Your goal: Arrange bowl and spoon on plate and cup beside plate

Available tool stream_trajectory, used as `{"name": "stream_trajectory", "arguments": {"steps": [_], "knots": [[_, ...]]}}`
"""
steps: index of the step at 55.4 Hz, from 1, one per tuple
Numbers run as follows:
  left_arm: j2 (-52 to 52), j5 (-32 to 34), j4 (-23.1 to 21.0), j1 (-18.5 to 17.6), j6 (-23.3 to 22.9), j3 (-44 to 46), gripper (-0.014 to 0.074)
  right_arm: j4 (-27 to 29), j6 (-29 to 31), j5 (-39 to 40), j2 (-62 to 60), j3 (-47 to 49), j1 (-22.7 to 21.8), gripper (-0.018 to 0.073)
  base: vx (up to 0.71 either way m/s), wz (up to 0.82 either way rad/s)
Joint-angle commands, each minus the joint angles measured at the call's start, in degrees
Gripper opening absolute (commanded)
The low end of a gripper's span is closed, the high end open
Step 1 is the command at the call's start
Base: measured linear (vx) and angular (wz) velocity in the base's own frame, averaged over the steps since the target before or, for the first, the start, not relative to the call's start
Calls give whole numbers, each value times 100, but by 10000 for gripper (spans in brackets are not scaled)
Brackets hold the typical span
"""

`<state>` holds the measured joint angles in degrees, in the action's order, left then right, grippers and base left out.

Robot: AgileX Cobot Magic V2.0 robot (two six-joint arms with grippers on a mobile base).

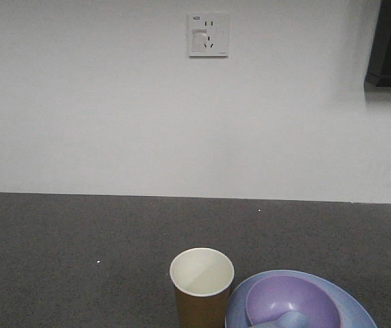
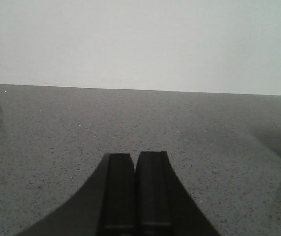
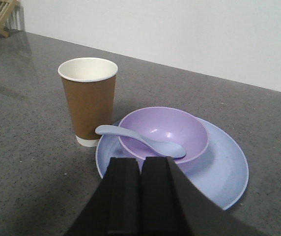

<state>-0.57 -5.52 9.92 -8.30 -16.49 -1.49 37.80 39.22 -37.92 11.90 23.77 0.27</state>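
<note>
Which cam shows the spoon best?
Right wrist view: the whole spoon is visible, scoop inside the bowl, handle over its rim. The front view catches only a sliver at the bottom edge. The left wrist view shows none.

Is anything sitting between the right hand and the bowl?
Nothing visible blocks it. The right hand is shut and empty just short of the bowl, which sits on the plate. Only the spoon lies across the bowl's near rim.

The wall socket plate [image 1: 208,35] carries tiny dark print at its top-left corner, too small to read.
</note>
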Motion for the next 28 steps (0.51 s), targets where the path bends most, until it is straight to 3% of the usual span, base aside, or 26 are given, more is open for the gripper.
{"name": "stream_trajectory", "arguments": {"steps": [1,6,13,17,21,28], "knots": [[-38,445,-45,-5,-11,149,-4,-170,-164,559,71,157,-4,-8,0,0],[-38,445,-45,-5,-11,149,-4,-894,-1271,824,71,157,-11,-8,0,0],[-38,445,-45,-5,-11,149,-4,-2740,-3186,1262,71,157,-11,-8,0,0],[-38,445,-45,-5,-11,149,-4,-3530,-4202,1532,71,107,-11,-8,0,0],[-38,445,-45,-5,-11,149,-4,-4164,-4787,2071,71,-159,-11,-8,0,0],[-38,445,-45,-5,-11,149,-4,-4561,-4909,3232,71,-1087,-11,-8,0,0]]}}
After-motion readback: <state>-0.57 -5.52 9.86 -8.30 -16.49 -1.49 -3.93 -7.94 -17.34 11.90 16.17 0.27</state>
